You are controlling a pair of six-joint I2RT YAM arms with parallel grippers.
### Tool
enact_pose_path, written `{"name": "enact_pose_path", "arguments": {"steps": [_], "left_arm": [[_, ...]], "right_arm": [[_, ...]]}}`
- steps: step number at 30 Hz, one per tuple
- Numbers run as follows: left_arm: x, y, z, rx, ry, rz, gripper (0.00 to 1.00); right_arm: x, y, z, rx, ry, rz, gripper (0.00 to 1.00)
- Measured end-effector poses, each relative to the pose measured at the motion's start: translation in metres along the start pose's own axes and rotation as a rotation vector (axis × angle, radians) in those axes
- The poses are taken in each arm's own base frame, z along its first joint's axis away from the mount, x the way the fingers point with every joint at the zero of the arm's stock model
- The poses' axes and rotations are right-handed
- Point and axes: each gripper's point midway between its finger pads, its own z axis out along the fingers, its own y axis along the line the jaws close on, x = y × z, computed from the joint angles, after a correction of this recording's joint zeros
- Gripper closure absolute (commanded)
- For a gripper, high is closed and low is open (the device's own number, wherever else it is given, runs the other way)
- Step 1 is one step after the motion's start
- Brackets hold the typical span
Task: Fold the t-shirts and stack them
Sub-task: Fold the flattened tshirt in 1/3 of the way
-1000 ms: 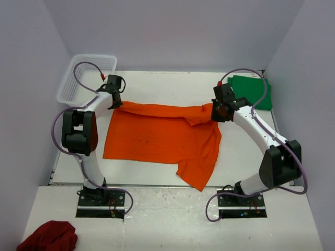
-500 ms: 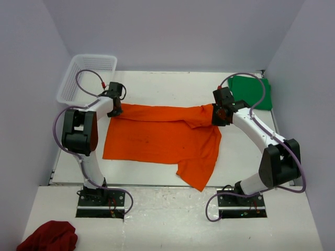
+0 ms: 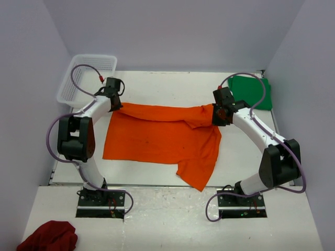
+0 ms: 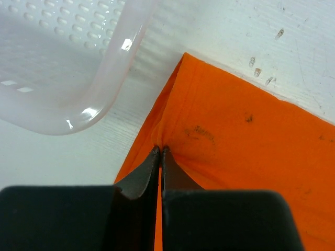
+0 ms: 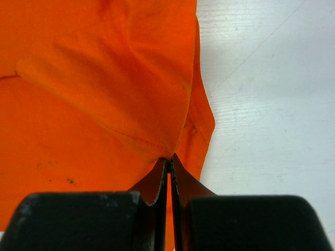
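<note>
Orange shirt (image 3: 157, 136) lies spread across the middle of the table (image 3: 167, 86). The left gripper (image 4: 159, 151) is pinched tight on its far left corner, and the right gripper (image 5: 170, 159) is clamped on the far right corner. Green shirt (image 3: 251, 91) lies far right, basket (image 3: 94, 56) far left.

white arms (image 3: 97, 106), black joints (image 3: 75, 138), purple cables (image 3: 73, 77)

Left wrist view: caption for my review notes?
Left claw shut on an edge of the orange shirt, near the white basket.
</note>
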Motion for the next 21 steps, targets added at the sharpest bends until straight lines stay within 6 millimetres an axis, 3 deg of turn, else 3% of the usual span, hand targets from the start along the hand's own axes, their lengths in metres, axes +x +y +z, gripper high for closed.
{"name": "enact_pose_path", "arguments": {"steps": [9,16,19,21], "left_arm": [[-0.003,-0.006,0.003,0.004,0.007,0.015,1.00],[-0.051,-0.026,-0.009,0.038,-0.088,0.030,1.00],[-0.044,-0.023,-0.006,0.027,-0.081,0.035,1.00],[-0.026,-0.017,0.000,0.007,-0.046,0.049,1.00]], "right_arm": [[0.000,0.000,0.000,-0.001,0.001,0.000,1.00],[0.000,0.000,0.000,0.000,0.002,-0.001,1.00],[0.000,0.000,0.000,0.000,0.002,-0.001,1.00],[0.000,0.000,0.000,0.000,0.002,-0.001,1.00]]}}
